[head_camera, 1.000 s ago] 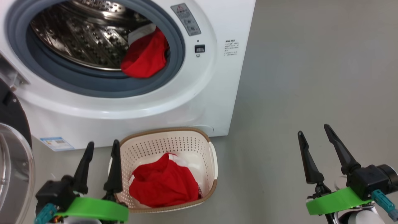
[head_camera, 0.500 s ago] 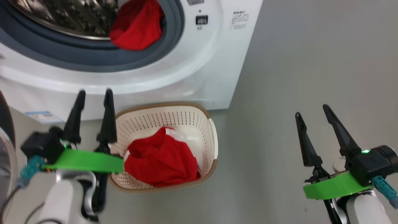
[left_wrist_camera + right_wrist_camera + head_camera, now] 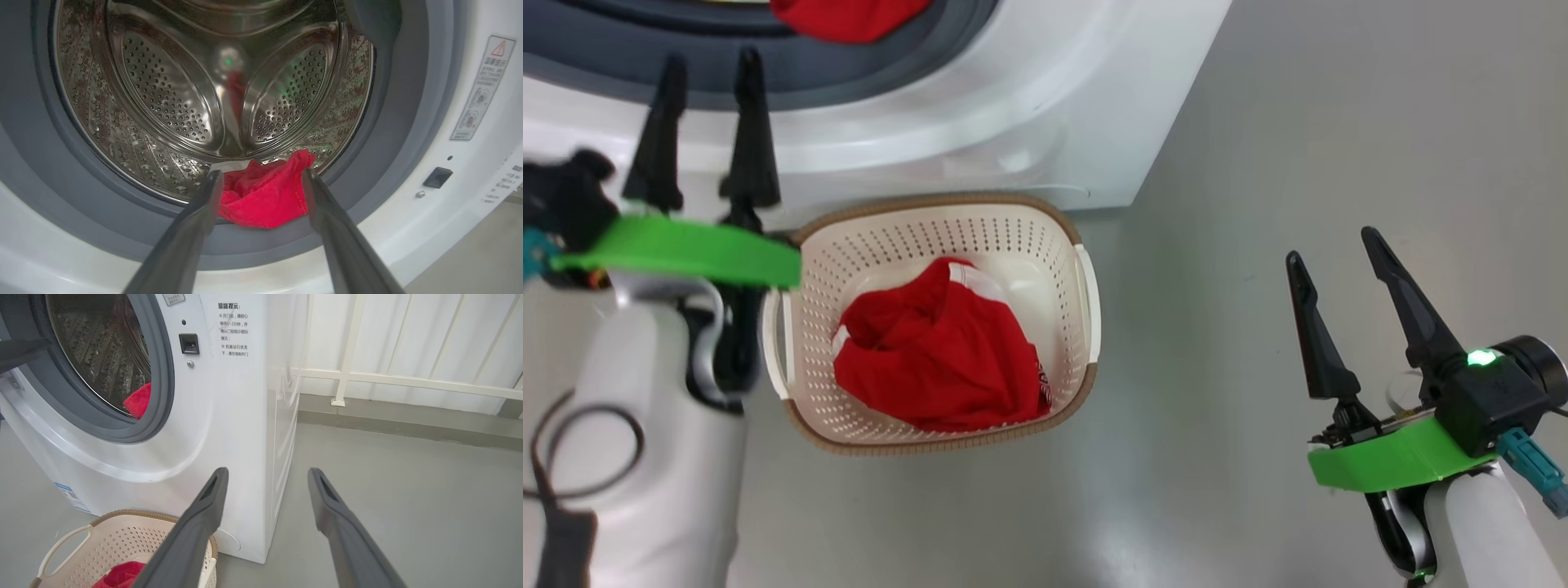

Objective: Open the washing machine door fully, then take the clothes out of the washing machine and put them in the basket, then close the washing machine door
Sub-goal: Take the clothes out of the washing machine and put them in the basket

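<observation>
Laundry duty: the left gripper (image 3: 711, 55), fingers spread wide and empty, points at a red garment (image 3: 265, 200) slumped on the front lip of the washing machine's (image 3: 1029, 98) steel drum (image 3: 171, 102). A second garment (image 3: 935, 359) lies in the basket (image 3: 931, 200) below. The right gripper (image 3: 1331, 243), equally open, hangs over bare floor (image 3: 1258, 122). A clean pick likely means clearing the grey seal (image 3: 392, 122), straddling the thickest fold and closing fully before lifting.

Shiny perforated steel drum (image 3: 171, 102), matt red cloth (image 3: 931, 359), perforated plastic basket (image 3: 980, 237).
</observation>
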Robot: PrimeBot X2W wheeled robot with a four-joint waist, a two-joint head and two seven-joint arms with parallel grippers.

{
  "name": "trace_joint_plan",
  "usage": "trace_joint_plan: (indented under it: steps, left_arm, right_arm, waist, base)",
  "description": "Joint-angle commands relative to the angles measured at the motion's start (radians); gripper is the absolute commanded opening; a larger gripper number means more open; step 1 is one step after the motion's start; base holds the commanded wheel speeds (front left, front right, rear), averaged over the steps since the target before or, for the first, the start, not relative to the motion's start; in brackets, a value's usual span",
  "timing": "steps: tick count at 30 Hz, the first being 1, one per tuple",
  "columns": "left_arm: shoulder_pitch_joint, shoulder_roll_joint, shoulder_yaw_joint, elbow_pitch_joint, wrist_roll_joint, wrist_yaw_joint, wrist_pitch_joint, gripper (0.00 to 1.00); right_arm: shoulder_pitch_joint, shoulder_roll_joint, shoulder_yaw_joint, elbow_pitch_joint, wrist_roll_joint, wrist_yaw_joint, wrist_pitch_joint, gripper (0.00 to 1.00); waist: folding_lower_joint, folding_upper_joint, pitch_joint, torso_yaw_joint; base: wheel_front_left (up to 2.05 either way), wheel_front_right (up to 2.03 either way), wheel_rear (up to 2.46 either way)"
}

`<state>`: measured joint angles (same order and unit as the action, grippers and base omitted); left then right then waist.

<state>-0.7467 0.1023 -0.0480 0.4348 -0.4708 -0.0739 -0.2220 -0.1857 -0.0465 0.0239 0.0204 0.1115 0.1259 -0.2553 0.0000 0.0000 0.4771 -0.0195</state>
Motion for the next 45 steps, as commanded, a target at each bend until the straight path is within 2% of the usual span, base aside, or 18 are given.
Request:
trace_joint_plan:
  steps: [1, 9, 19, 23, 28, 32, 45]
  left_arm:
    - [-0.036, 0.036, 0.032, -0.004, -0.011, -0.014, -0.001, 1.0]
    - [-0.247, 0.051, 0.044, 0.193, -0.15, -0.051, 0.048, 1.0]
    - [-0.429, 0.107, -0.038, 0.363, -0.194, -0.056, 0.112, 1.0]
    - [-0.465, 0.12, -0.064, 0.407, -0.225, -0.056, 0.144, 1.0]
    - [-0.498, 0.144, -0.111, 0.468, -0.29, -0.057, 0.238, 1.0]
    - [-0.52, 0.169, -0.155, 0.519, -0.299, -0.057, 0.29, 1.0]
    - [-0.566, 0.206, -0.222, 0.645, -0.291, -0.057, 0.291, 1.0]
  right_arm:
    - [-0.014, -0.004, 0.027, -0.026, -0.011, 0.005, -0.006, 1.0]
    - [-0.038, -0.004, 0.056, -0.022, -0.011, 0.005, -0.006, 1.0]
    - [-0.065, -0.005, 0.086, -0.009, -0.003, 0.005, -0.006, 1.0]
    - [-0.076, -0.005, 0.096, -0.003, -0.003, 0.005, -0.006, 1.0]
    - [-0.09, -0.005, 0.11, 0.007, 0.0, 0.005, -0.006, 1.0]
    - [-0.098, -0.005, 0.109, 0.006, 0.003, 0.005, -0.006, 1.0]
    - [-0.112, -0.004, 0.141, 0.006, 0.032, 0.005, -0.006, 1.0]
  waist:
    - [0.0, 0.0, 0.03, 0.003]
    - [0.0, 0.0, 0.073, -0.016]
    - [0.0, 0.0, 0.108, -0.054]
    - [0.0, 0.0, 0.118, -0.068]
    - [0.0, 0.0, 0.127, -0.091]
    - [0.0, 0.0, 0.133, -0.106]
    - [0.0, 0.0, 0.144, -0.156]
  base:
    - [0.0, 0.0, 0.0]
    - [0.0, 0.0, 0.0]
    - [0.0, 0.0, 0.0]
    - [0.0, 0.0, 0.0]
    - [0.0, 0.0, 0.0]
    - [0.0, 0.0, 0.0]
    - [0.0, 0.0, 0.0]
